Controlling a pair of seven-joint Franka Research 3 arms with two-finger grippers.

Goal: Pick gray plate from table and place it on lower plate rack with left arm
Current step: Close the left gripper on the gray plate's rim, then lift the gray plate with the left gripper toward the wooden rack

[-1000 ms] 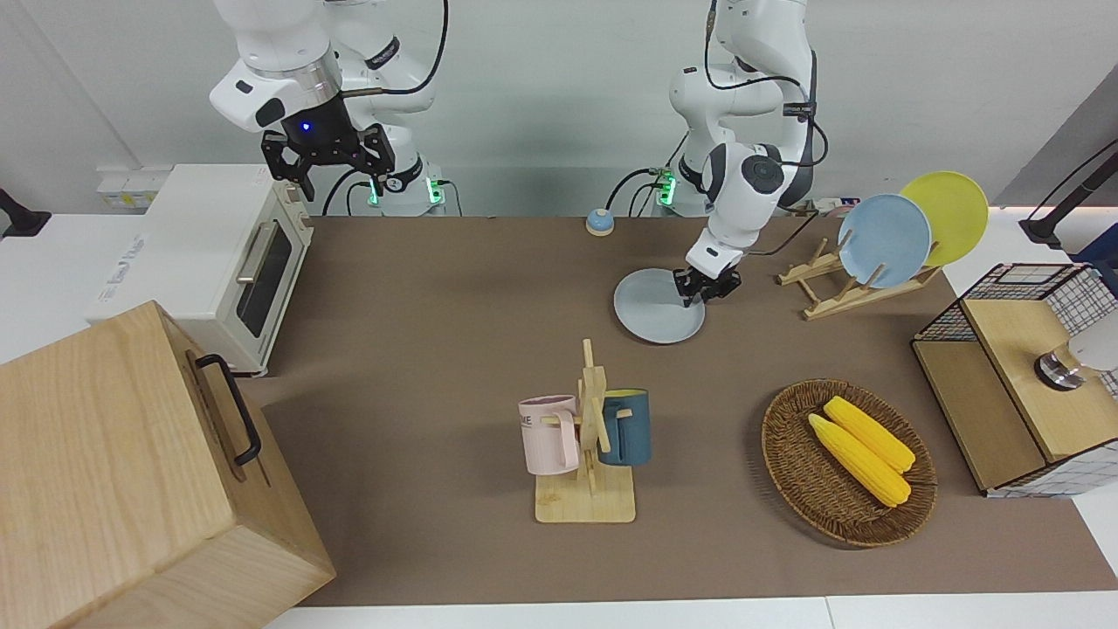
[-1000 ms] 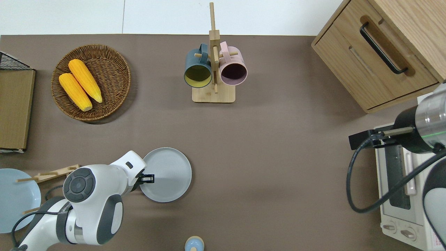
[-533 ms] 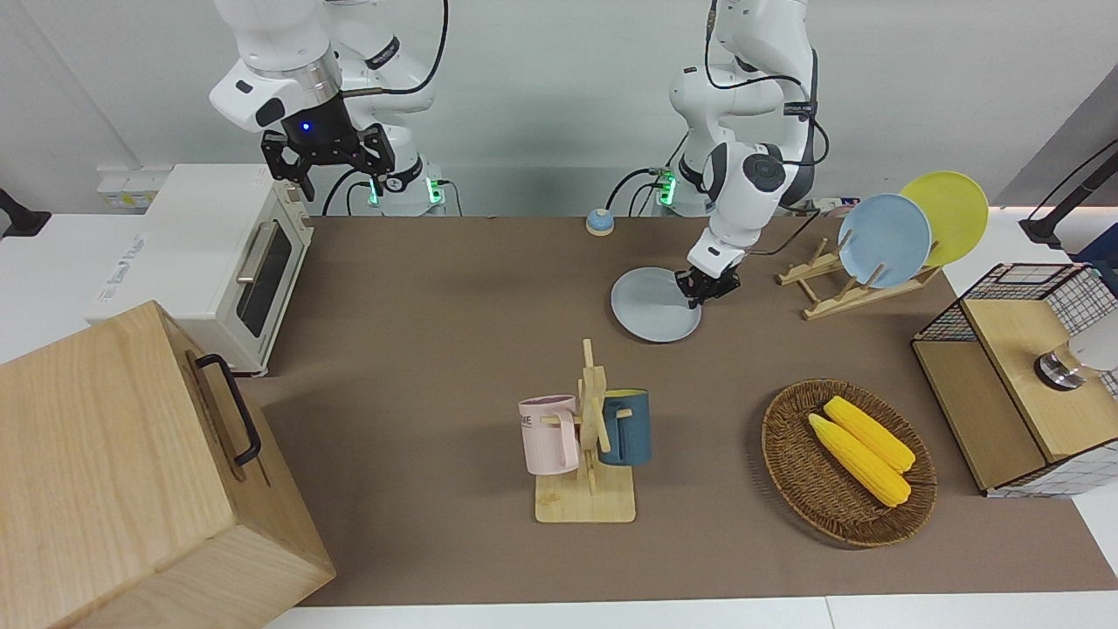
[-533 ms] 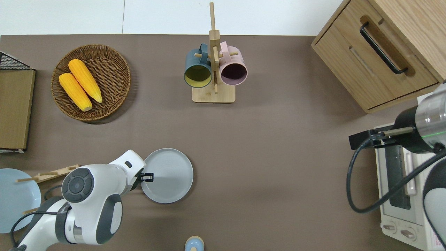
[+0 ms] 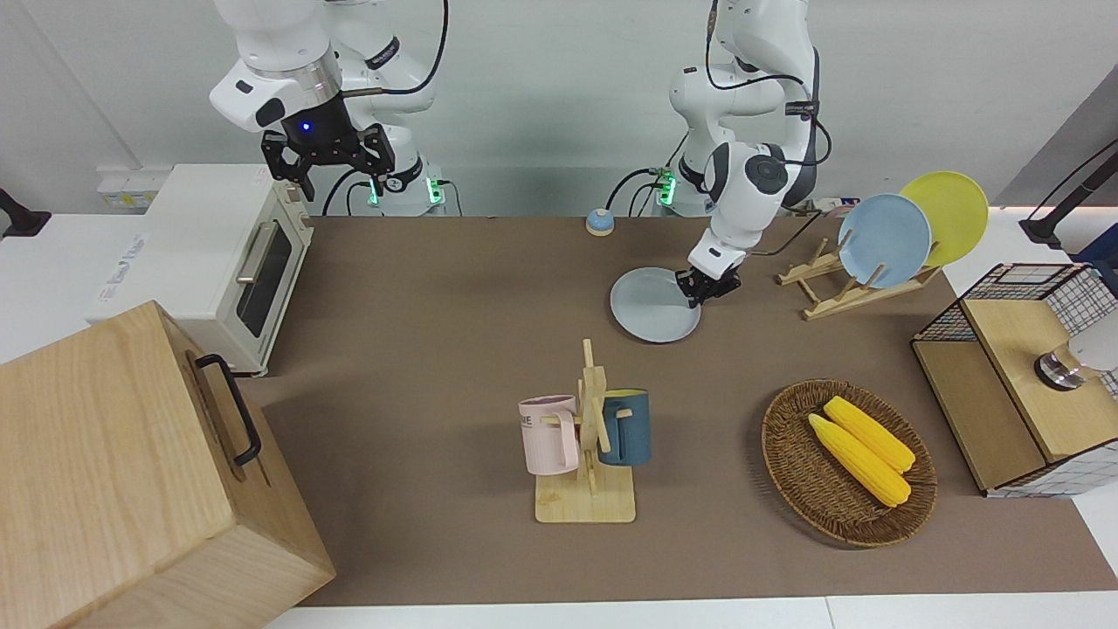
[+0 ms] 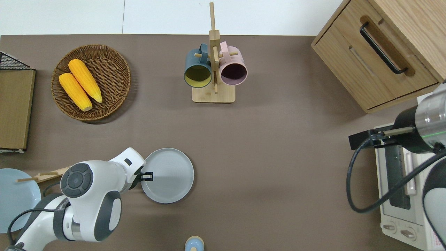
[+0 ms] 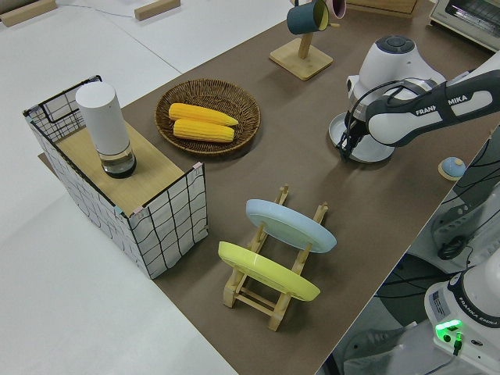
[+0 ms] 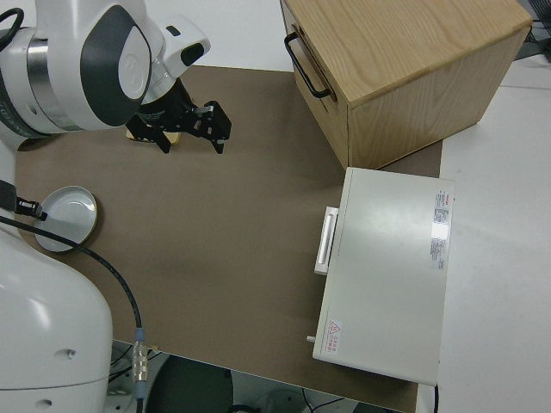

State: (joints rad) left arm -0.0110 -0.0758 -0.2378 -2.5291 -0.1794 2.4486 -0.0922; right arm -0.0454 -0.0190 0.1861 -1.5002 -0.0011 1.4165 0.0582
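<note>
Overhead view shows the gray plate (image 6: 168,175) has shifted slightly since a second ago, with the left gripper (image 6: 147,176) clamped on its rim at nine o'clock. Judged a secure grasp with no lift under way; the plate lies on the table (image 6: 271,157), well apart from the rack (image 5: 843,288). Right arm is parked.

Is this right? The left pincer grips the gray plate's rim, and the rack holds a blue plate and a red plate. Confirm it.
Not quite. The left pincer does grip the gray plate at its rim, but the rack holds a blue plate and a yellow plate, not a red one. The front view shows it.
</note>
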